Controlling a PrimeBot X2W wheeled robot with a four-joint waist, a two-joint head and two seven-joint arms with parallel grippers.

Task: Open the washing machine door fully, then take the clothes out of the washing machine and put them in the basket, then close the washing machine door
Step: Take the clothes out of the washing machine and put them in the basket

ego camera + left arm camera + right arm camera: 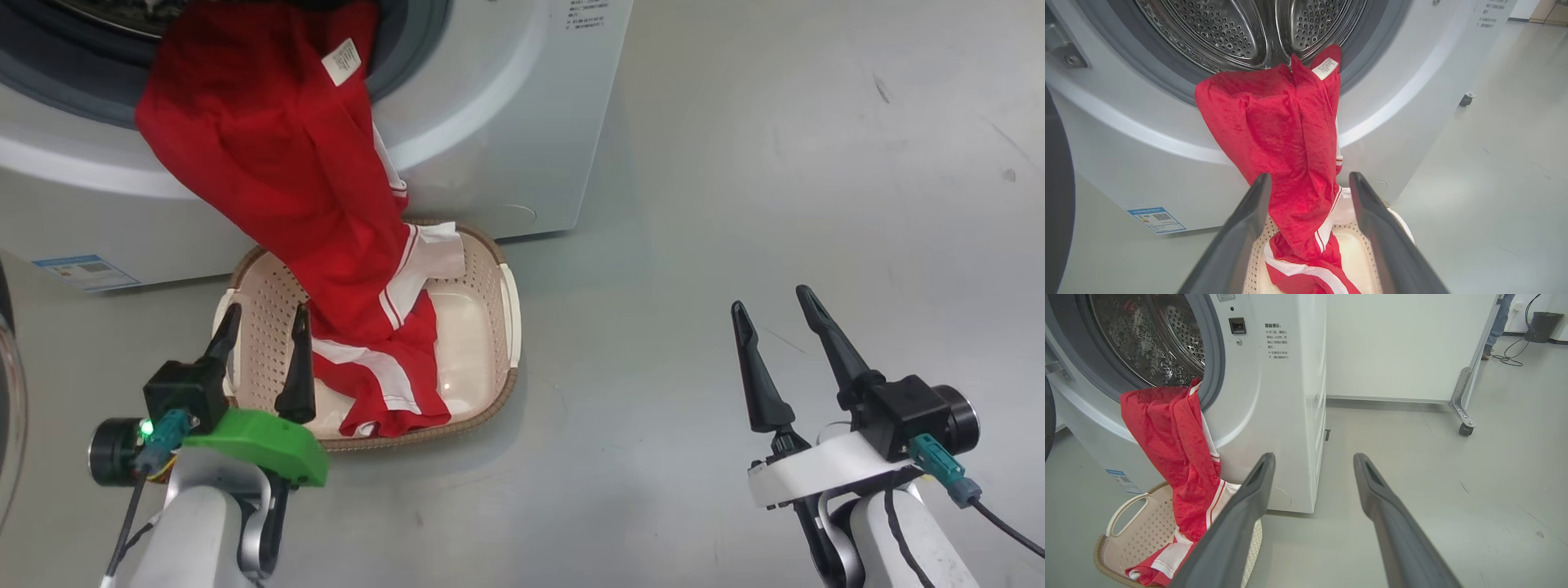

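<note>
Clothes (277,188) are only partly out: one long red garment hangs from the drum mouth of the washing machine (506,122) at the upper left of the head view. It runs diagonally down to the basket (490,327) on the floor at lower centre. That diagonal is its long axis. The labelled end lies over the grey seal, pointing into the drum, and the white-striped end is folded on the basket bottom.

The left end effector (268,310) is spread wide and empty above the basket's near left rim, just beside the fabric; contact cannot be told. The right end effector (771,298) is also wide and empty, well apart over bare floor at lower right.

The main risk, as I judge it, is the top end snagging on the seal, so that a low pull drags or tips the light basket. Shutting the washing machine door (1057,196), now open at the left edge, would trap the cloth.
</note>
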